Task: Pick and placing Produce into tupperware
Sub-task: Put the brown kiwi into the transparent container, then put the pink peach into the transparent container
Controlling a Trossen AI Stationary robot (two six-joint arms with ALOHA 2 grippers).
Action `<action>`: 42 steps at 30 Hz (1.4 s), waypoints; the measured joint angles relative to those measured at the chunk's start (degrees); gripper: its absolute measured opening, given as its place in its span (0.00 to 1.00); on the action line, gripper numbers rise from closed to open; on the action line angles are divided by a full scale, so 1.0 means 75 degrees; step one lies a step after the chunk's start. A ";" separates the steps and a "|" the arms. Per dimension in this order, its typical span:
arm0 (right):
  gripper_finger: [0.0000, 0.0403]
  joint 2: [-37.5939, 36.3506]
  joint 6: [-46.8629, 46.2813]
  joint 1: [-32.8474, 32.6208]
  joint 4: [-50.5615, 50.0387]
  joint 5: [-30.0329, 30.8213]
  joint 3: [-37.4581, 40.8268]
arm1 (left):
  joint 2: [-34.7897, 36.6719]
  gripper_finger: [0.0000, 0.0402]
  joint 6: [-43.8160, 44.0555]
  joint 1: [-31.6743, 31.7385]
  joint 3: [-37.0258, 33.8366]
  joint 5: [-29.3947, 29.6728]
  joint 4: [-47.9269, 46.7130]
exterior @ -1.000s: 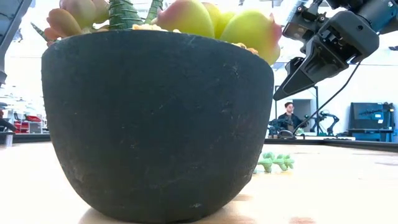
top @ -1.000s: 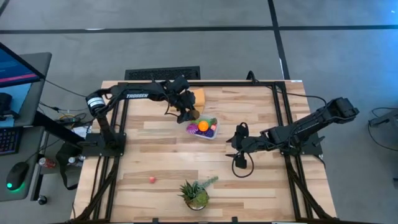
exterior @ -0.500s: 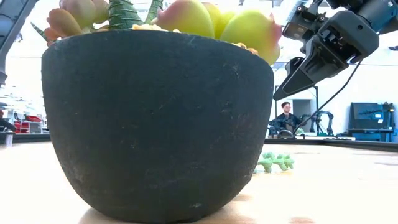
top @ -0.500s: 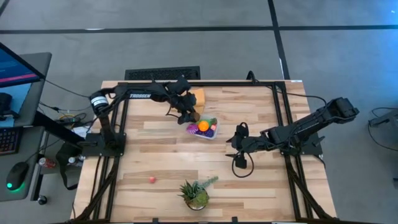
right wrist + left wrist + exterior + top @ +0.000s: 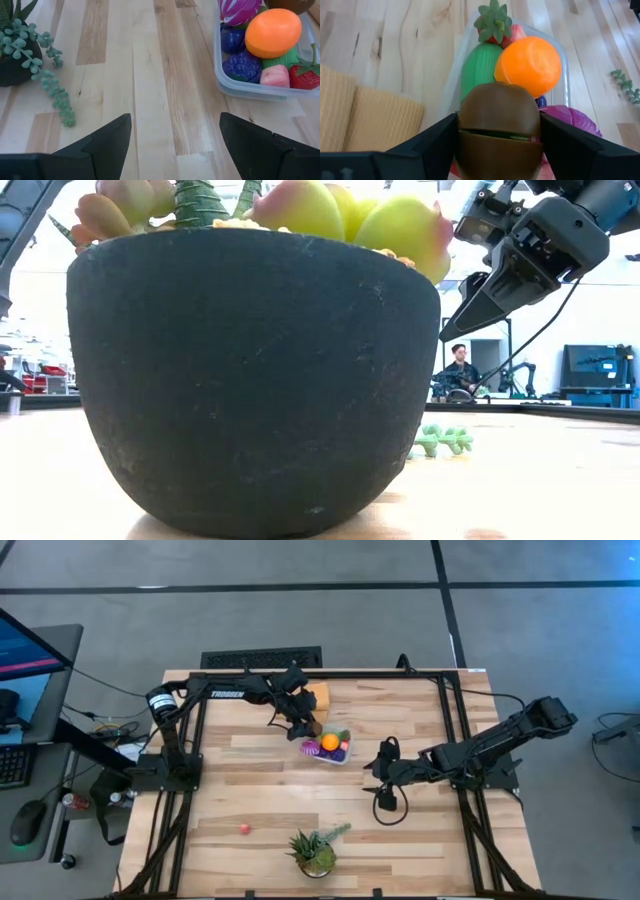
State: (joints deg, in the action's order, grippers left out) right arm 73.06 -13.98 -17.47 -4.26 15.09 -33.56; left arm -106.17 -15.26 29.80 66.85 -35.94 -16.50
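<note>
A brown kiwi sits clamped between the left gripper fingers, just above the clear tub. Beyond it, the tub is heaped with an orange, green melon, strawberry and purple cabbage (berries underneath).
</note>
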 joint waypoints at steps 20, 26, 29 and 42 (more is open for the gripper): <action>0.74 0.0000 -0.0012 0.0000 -0.0002 0.0000 0.0000 | 0.0015 0.80 0.0408 -0.0002 0.0003 -0.0117 0.0606; 0.74 0.0000 -0.0010 0.0000 -0.0002 0.0000 0.0000 | 0.0015 0.80 0.0409 0.0113 0.0003 -0.0110 0.0602; 0.74 0.0000 -0.0009 -0.0001 -0.0002 0.0000 0.0000 | 0.0024 0.80 0.0408 0.0167 0.0003 -0.0108 0.0602; 0.74 0.0000 0.0025 0.0000 -0.0005 0.0000 0.0000 | 0.0032 0.80 0.0375 0.0233 0.0655 -0.0179 0.0422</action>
State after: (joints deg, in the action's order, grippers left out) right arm 73.06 -13.79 -17.47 -4.29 15.09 -33.56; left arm -105.93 -12.45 31.55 71.76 -37.28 -13.33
